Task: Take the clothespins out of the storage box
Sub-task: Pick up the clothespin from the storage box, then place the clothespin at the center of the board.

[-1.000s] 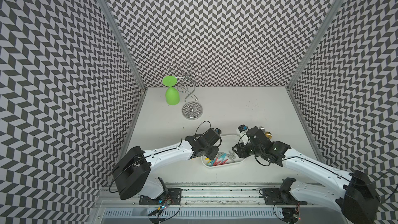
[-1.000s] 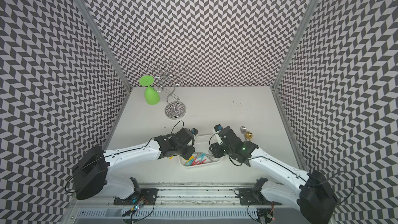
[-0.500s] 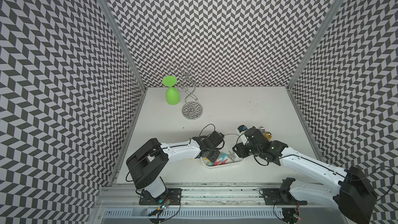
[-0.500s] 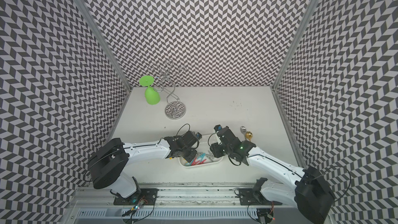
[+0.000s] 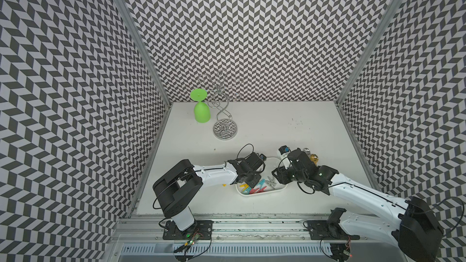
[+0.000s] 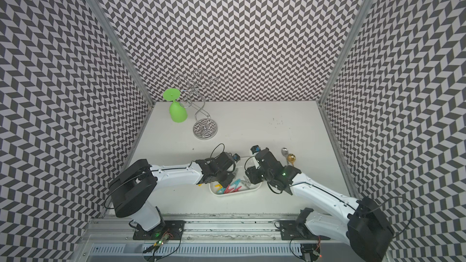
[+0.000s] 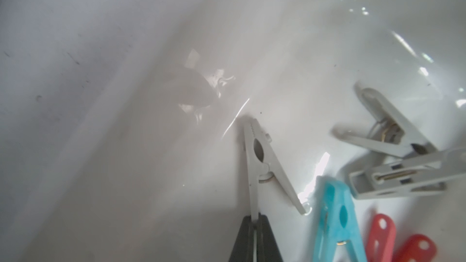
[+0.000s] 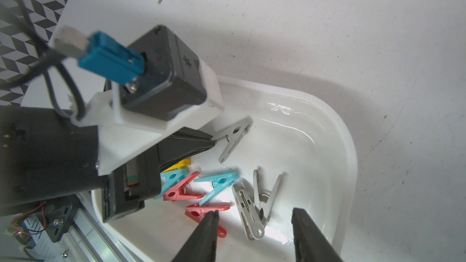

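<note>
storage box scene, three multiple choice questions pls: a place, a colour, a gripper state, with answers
1. Where is the green glass? A near front edge B beside the wire stand, far left corner C against the right wall
2. What colour is the clothespin in the left gripper? A red B yellow C grey
3. The right gripper is: A open over the storage box B shut on a blue clothespin C flat on bare table

1 B, next to the stand. 2 C, the shut gripper pinches its grey leg. 3 A, its jaws stand apart, empty.
</note>
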`<action>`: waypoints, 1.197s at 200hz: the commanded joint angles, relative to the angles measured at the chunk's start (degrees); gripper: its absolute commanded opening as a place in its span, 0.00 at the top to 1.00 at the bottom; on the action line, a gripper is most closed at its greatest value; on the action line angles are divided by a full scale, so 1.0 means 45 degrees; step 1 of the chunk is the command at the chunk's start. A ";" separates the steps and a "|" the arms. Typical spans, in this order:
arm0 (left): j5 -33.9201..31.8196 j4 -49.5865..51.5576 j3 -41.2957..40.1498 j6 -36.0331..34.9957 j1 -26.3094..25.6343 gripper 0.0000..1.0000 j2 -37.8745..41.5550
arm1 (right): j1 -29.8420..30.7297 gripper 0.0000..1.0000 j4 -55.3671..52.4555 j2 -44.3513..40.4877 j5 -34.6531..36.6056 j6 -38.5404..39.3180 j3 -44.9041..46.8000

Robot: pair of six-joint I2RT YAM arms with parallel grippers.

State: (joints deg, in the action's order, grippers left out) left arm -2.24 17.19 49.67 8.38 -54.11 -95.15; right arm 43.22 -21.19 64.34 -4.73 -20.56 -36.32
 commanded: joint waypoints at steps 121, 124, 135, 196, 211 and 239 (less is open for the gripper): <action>-0.2682 0.1340 -0.3038 0.5563 0.0702 1.00 0.7714 | 0.0125 0.50 0.0256 -0.0199 -0.0369 0.0146 -0.0056; -0.2685 0.1415 -0.3138 0.5721 0.0806 1.00 0.7843 | 0.0151 0.50 0.0266 -0.0181 -0.0383 0.0151 -0.0040; -0.2758 0.1647 -0.3591 0.6397 0.1259 1.00 0.8414 | 0.0214 0.50 0.0285 -0.0123 -0.0414 0.0146 -0.0036; -0.1390 0.1245 -0.5532 0.7812 0.3810 1.00 0.9564 | 0.0395 0.50 0.0171 0.0381 -0.0265 0.0104 -0.0110; -0.1016 0.1099 -0.5463 0.7610 0.3986 1.00 0.8631 | 0.0471 0.49 0.0014 0.0552 -0.0021 0.0001 -0.0153; -0.0717 0.0534 -0.5553 0.7288 0.4011 1.00 0.7876 | 0.0609 0.49 -0.0095 0.0828 0.0209 -0.0197 -0.0174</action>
State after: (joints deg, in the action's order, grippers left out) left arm -8.23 22.85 25.06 41.87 -36.40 -58.26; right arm 45.15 -21.80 67.00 -5.52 -20.67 -36.32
